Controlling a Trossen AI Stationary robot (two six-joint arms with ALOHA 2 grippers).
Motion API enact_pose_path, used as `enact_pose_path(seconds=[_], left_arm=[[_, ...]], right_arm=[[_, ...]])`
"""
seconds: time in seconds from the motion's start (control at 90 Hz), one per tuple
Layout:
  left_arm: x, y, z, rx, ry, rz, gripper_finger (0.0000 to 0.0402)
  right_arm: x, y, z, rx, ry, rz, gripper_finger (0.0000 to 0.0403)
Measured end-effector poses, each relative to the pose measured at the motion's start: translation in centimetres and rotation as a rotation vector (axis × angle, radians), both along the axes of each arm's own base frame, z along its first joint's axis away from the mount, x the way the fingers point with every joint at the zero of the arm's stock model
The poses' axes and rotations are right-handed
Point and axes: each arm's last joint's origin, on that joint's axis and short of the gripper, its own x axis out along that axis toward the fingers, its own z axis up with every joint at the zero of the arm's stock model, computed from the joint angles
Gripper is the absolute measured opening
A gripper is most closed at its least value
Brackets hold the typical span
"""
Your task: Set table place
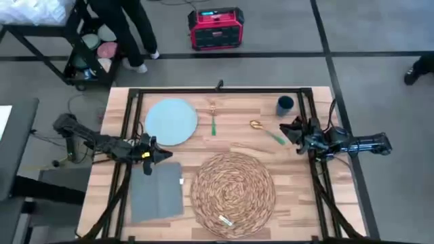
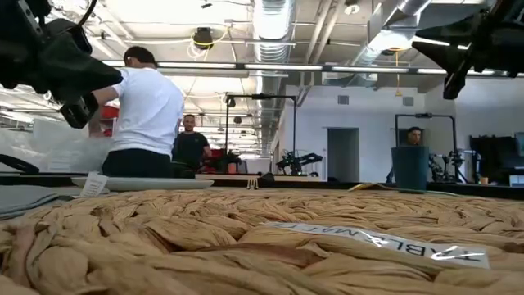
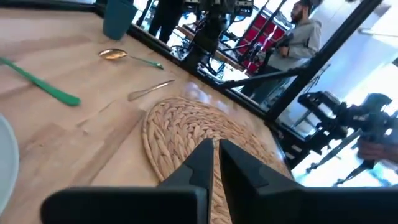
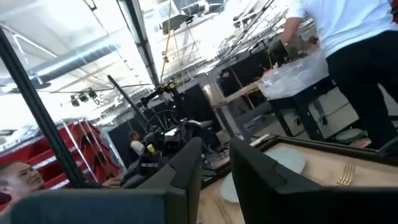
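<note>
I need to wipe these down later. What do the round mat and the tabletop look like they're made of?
The placemat looks like woven straw or wicker: coiled braided strands, matte tan. The table seems to be light wooden planks with visible grain, framed by a black rail that is probably metal.

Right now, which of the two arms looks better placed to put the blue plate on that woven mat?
Probably the left. Its gripper hovers beside the plate, with the mat close by. The right gripper waits across the table, by the spoon.
</note>
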Motion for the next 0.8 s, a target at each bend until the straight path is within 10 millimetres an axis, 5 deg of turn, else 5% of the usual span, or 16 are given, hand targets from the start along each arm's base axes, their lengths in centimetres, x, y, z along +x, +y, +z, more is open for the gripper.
enact_pose_path(seconds=[0.8], left_arm=[[0.0,0.01,-0.02,-0.004,0.002,0.002,0.0011]], right_arm=[[0.23,0.02,-0.76,-0.007,0.088,0.0,0.007]])
